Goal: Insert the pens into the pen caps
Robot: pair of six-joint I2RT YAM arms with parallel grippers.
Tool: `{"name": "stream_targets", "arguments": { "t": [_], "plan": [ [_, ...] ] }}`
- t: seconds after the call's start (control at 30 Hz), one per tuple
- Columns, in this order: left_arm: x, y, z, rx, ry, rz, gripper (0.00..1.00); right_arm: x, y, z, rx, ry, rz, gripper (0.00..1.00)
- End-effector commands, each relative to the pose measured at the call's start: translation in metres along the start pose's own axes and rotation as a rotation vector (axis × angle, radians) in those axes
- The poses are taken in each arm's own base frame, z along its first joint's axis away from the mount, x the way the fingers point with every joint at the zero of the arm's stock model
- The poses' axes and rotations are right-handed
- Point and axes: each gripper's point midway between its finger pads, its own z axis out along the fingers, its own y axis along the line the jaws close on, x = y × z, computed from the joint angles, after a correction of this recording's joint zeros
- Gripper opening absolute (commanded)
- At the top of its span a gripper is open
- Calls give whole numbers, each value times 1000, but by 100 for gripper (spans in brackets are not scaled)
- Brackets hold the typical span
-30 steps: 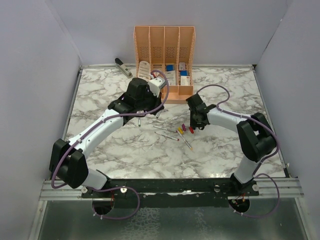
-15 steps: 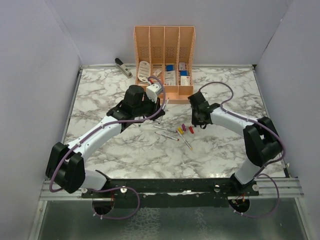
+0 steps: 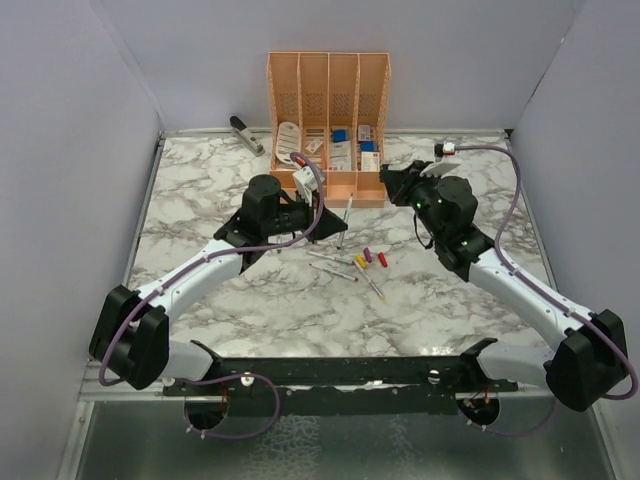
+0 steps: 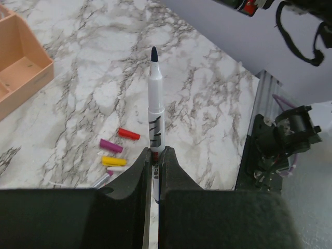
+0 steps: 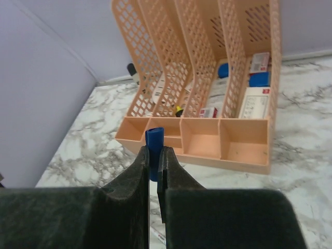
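Marble table (image 3: 200,300) | we watched right gripper (image 5: 154,153) clamp tight onto blue cap (image 5: 154,136) and lift it off the loose caps (image 3: 362,262) | left gripper (image 4: 154,154) pinched pen (image 4: 155,104), dark tip outward | both halves airborne, so we judged mating next

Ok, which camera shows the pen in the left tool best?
Left wrist: the pen runs up mid-frame from the left tool, dark tip bare. Top external shows only a thin stick; right wrist, nothing.

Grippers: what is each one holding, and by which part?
Left gripper clamps a pen by its barrel, tip sticking out. Right gripper clamps the blue cap by its lower part.
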Motion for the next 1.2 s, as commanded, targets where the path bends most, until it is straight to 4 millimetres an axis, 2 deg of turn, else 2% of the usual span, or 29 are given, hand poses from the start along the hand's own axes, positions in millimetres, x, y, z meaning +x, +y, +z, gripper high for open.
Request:
{"name": "stream_targets", "arguments": {
  "t": [0.0,0.23,0.43,0.67,1.17],
  "plan": [
    [-22,-30,1,168,-66,4,0,-29,49,-6,-264,-113,-10,1],
    [-29,-41,2,228,-68,-4,0,-51,85,-25,-467,-210,33,1],
    [-37,-44,1,232,-97,-23,0,-62,101,-39,-561,-242,72,1],
    [-49,-46,4,238,-134,-46,0,-57,104,-47,-596,-229,116,1],
    [-49,-45,3,231,-138,-54,0,-44,98,-47,-576,-183,98,1]
  ]
}}
